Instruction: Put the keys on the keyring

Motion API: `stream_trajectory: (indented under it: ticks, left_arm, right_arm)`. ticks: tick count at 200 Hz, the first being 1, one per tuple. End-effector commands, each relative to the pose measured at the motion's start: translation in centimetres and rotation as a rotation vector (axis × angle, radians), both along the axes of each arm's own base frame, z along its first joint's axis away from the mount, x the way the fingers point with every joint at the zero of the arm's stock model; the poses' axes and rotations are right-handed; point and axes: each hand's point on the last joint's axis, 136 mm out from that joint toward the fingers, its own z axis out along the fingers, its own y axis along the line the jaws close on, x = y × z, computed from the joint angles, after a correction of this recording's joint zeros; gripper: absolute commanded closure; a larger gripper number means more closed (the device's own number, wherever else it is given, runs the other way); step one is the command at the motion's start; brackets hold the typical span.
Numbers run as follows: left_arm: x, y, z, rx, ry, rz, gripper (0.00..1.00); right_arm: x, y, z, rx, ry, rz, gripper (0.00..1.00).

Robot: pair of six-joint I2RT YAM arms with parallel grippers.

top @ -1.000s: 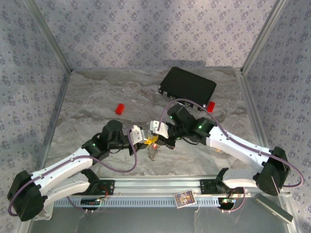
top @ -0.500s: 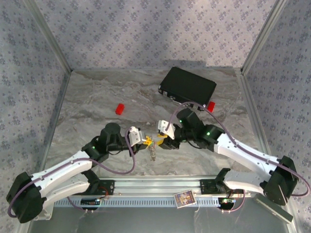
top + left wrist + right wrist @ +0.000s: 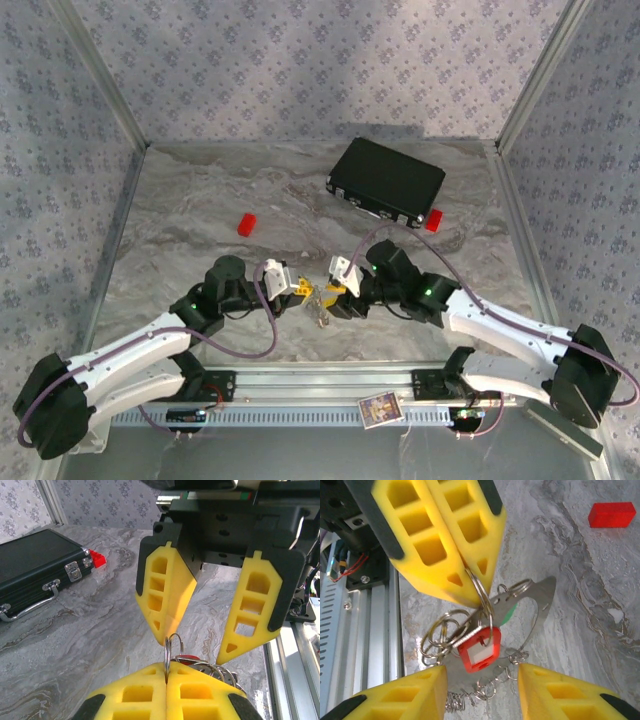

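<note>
My left gripper (image 3: 167, 667) is shut on a thin metal split ring (image 3: 481, 594) that sticks up between its yellow fingertips. From that ring hangs a bundle: the red-and-white key (image 3: 479, 649), a green key (image 3: 508, 614) mostly hidden behind a silver crescent plate (image 3: 540, 600), several loose rings (image 3: 440, 630) and the fine silvery keyring chain (image 3: 480, 690). My right gripper (image 3: 481, 670) is open, its fingers either side of the red-and-white key, touching nothing. In the top view the left gripper (image 3: 303, 291) and right gripper (image 3: 330, 293) meet tip to tip over the bundle (image 3: 319, 308).
A black case (image 3: 388, 180) lies at the back right, with a red block (image 3: 432, 219) by its near corner. Another red block (image 3: 247, 222) sits at the left middle. The aluminium rail (image 3: 320, 385) runs along the near edge, in front of the bundle.
My right gripper has come down and toward the near edge, and now faces the left gripper closely. The left gripper has not moved, still holding the ring.
</note>
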Motion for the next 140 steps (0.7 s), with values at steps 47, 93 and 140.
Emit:
stream_trajectory:
  ticks: [47,93,140]
  left_arm:
    - [-0.2,-0.3,1.6,-0.065,-0.03,-0.012,1.0]
    - [-0.3,-0.2,1.7,-0.07,-0.031,-0.014,1.0]
    - [-0.4,-0.1,1.7,-0.076,-0.032,-0.012,1.0]
  right_arm:
    - [0.2,1.6,1.0,0.071,-0.02,0.017,0.56]
    - [0.3,2.3,1.2,0.088,-0.032,0.041,0.54]
    - [0.3,2.2,0.6,0.068,-0.024,0.046,0.61]
